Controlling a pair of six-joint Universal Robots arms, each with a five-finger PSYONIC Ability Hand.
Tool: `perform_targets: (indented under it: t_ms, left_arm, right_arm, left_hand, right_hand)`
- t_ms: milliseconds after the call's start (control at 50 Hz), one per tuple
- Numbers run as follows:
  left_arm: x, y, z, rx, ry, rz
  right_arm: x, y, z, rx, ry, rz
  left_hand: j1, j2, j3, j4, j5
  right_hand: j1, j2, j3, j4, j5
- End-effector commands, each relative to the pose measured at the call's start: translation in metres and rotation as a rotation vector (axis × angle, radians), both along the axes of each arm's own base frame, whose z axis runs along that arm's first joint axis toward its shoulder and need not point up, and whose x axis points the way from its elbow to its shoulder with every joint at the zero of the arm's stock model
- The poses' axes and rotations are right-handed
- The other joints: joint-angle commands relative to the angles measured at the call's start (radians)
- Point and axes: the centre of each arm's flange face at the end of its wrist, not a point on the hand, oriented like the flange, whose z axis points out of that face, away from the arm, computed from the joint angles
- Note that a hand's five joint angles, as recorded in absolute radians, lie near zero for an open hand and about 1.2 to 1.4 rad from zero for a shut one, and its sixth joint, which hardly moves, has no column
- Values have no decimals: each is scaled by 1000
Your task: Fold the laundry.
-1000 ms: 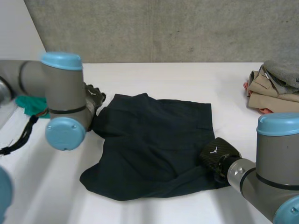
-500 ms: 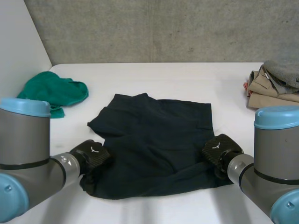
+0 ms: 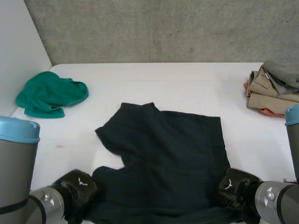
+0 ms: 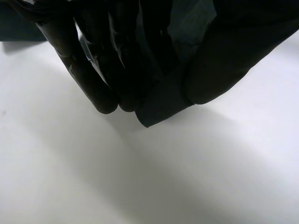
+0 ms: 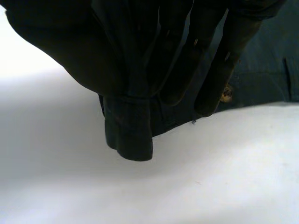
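Shorts [image 3: 163, 158]: near hem cut off

garment [image 3: 168, 154]: matt dark cloth | table [image 3: 187, 88]: smooth white | fingers [image 4: 88, 79]: glossy black | wall [image 3: 163, 28]: rough concrete

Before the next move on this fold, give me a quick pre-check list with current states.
1. Left robot hand pinches the dark navy fabric garment's near left corner: ok.
2. Right robot hand pinches its near right corner: ok.
3. Garment spread flat on the white table: not ok, left edge tucked in unevenly.
4. Far side free for folding: ok, crumpled green cloth and stacked beige and grey clothes lie apart.
5. Both hands grip all layers: cannot tell.
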Motion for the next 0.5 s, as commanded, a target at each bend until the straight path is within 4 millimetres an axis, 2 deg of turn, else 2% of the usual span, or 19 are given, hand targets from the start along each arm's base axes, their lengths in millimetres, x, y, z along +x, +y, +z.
perform_targets:
  t_ms: [20,160,220,300,340,380,500]
  left_arm:
    - [-14,-26,10,-108,-31,4]
    - [-37,-87,49,-373,109,97]
    - [-56,-129,59,-515,204,134]
    - [-74,-166,55,-616,252,167]
    - [-84,-184,48,-647,258,187]
    - [-90,-194,43,-661,259,198]
    - [-111,-235,19,-705,285,201]
  right_arm:
    - [14,-27,-7,-83,-68,-53]
    - [34,-88,-4,-303,-242,-218]
    - [43,-118,1,-437,-341,-287]
    - [53,-145,1,-554,-426,-309]
    - [60,-159,-5,-607,-463,-303]
    - [66,-170,-10,-652,-487,-298]
    - [81,-206,-42,-780,-506,-282]
  left_hand:
    - [252,208,215,202,233]
    - [252,208,215,202,233]
    - [252,208,215,202,233]
    - [252,208,215,202,233]
    - [252,208,215,202,233]
    - [252,208,215,202,233]
    - [252,208,215,202,233]
  right_hand:
    - [287,203,207,200,199]
    - [287,203,207,200,199]
    - [287,203,207,200,199]
    - [287,203,207,200,199]
    - [287,203,207,200,199]
    - [287,203,207,200,199]
    - [287,203,207,200,199]
